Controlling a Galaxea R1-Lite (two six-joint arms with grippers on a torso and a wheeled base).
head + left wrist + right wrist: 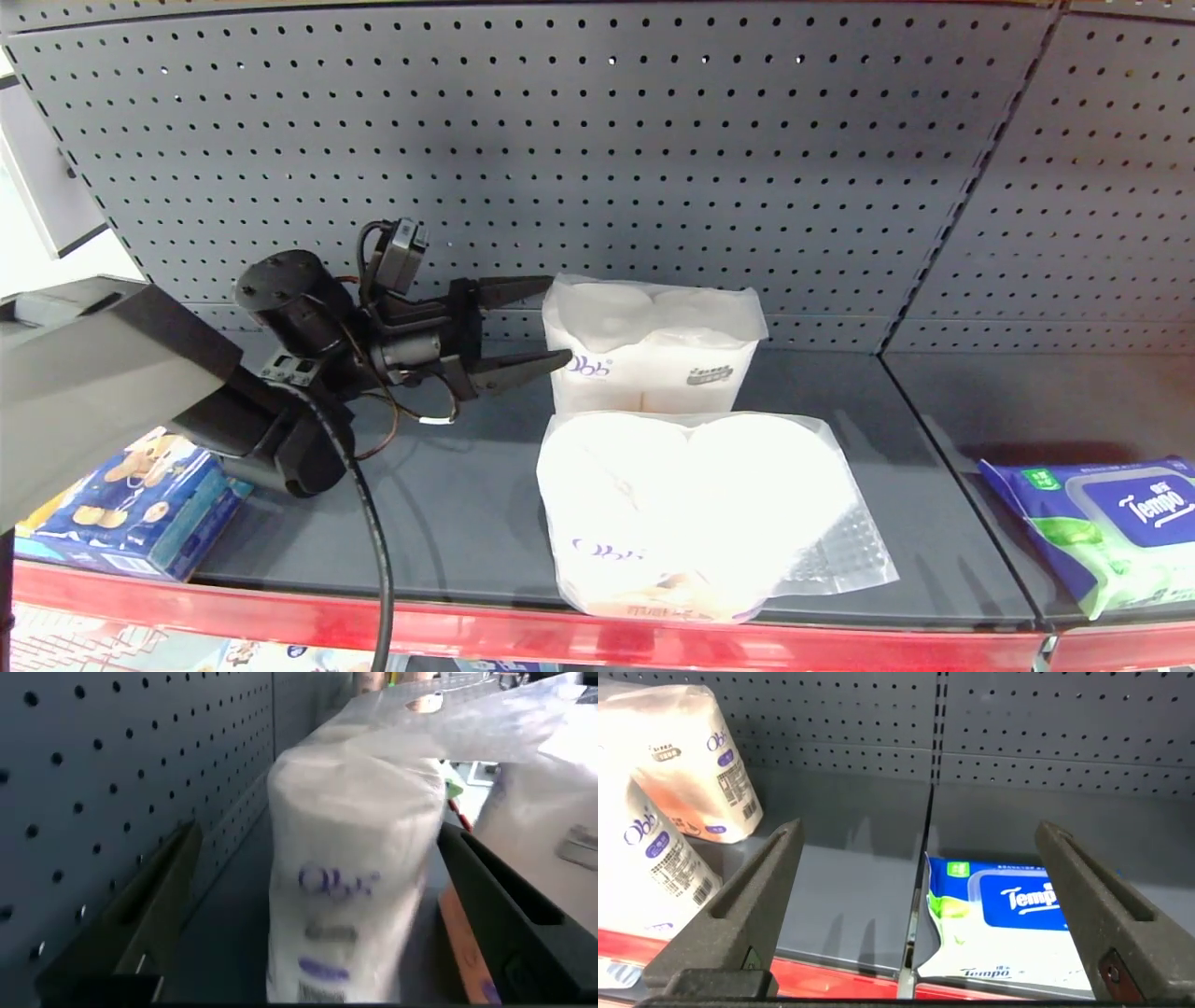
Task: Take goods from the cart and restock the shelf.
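The shelf (pixel 448 504) carries two tissue-roll packs at mid-width: the rear pack (pixel 653 345) upright near the back panel and the front pack (pixel 691 509) standing at the front edge. One wet-wipes pack (pixel 1111 527) lies at the right section's front edge. One biscuit box (pixel 140 504) sits at the left front corner. The left gripper (pixel 557 320) is spread wide, its tips at the rear pack's left end. The right gripper (pixel 920 831) is spread wide and holds nothing.

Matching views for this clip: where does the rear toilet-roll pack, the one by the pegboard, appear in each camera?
Head view: the rear pack stands by the pegboard, with the open left gripper at its end.
Left wrist view: it sits ahead between the fingers, beside the pegboard.
Right wrist view: it is behind the front pack.
Shared landmark: the pegboard.
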